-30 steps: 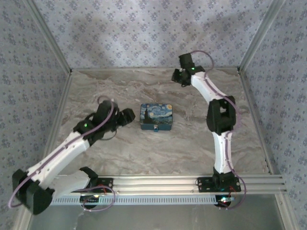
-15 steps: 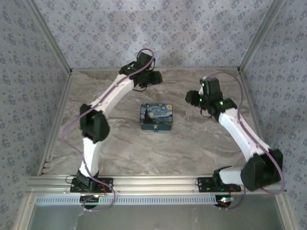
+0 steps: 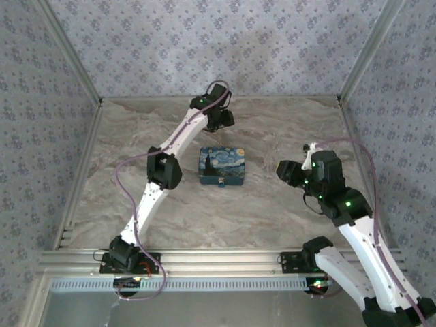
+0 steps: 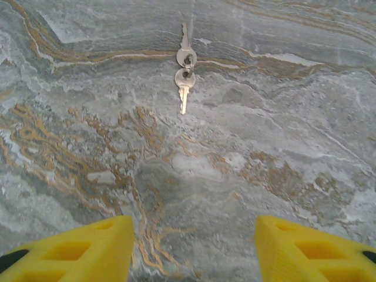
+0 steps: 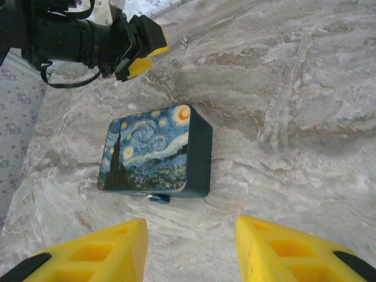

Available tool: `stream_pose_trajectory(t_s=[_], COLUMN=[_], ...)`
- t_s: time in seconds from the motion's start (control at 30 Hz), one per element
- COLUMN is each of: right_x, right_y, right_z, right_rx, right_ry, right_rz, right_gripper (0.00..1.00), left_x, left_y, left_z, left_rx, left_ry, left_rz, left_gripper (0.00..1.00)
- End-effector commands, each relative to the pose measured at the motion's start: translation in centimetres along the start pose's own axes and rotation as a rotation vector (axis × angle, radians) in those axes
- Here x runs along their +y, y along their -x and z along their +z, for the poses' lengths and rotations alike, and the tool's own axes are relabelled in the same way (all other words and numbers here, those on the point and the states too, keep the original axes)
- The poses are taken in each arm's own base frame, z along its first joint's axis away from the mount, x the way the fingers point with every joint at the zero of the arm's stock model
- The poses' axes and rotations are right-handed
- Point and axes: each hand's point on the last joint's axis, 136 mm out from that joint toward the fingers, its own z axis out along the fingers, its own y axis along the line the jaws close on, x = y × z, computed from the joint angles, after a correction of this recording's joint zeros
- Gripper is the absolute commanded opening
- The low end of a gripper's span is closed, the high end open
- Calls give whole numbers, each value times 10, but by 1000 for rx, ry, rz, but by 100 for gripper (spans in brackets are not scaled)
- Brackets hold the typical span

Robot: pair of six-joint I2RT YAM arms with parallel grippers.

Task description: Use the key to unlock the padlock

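Note:
Two small silvery keys (image 4: 184,70) on a ring lie flat on the marble table, ahead of my left gripper (image 4: 194,249). Its yellow fingers stand open with bare table between them. In the top view the left gripper (image 3: 221,122) is behind the starry-night tin (image 3: 222,165). The padlock (image 5: 157,198) is a tiny silvery-blue piece hanging at the tin's (image 5: 154,150) front edge, also seen from above as the padlock (image 3: 221,182). My right gripper (image 5: 191,252) is open and empty, short of the tin, at the right gripper (image 3: 285,170) to the tin's right.
Patterned walls and metal frame posts (image 3: 82,75) close in the table on three sides. The left arm's elbow (image 3: 163,170) stands just left of the tin. The left gripper's black body (image 5: 88,41) shows beyond the tin in the right wrist view.
The left arm has swung from the table's left front round to the back, behind the tin. The right arm has drawn back from the table's far side and now faces the tin.

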Motion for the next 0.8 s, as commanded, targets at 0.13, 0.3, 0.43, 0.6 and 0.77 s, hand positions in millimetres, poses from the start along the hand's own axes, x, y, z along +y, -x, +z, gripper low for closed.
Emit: stream_pose_trajectory(t_s=[0.13, 0.3, 0.43, 0.6, 0.77], right_x=[-20, -25, -26, -28, -26], right_y=[-35, -49, -57, -56, -57], right_z=[7, 12, 7, 3, -4], right_rx=[116, 157, 186, 183, 193], right_ry=[-56, -62, -61, -70, -62], right_rz=[22, 38, 42, 39, 42], right_gripper=[45, 45, 45, 45, 45], left_x=[1, 10, 11, 13, 21], left_y=[1, 9, 13, 15, 14], left_z=[37, 48, 56, 69, 76], left_rx=[-29, -80, -115, -151, -194], left_ry=[-18, 15, 28, 43, 109], left_rz=[-51, -49, -47, -29, 9], left_gripper=[51, 46, 43, 38, 36])
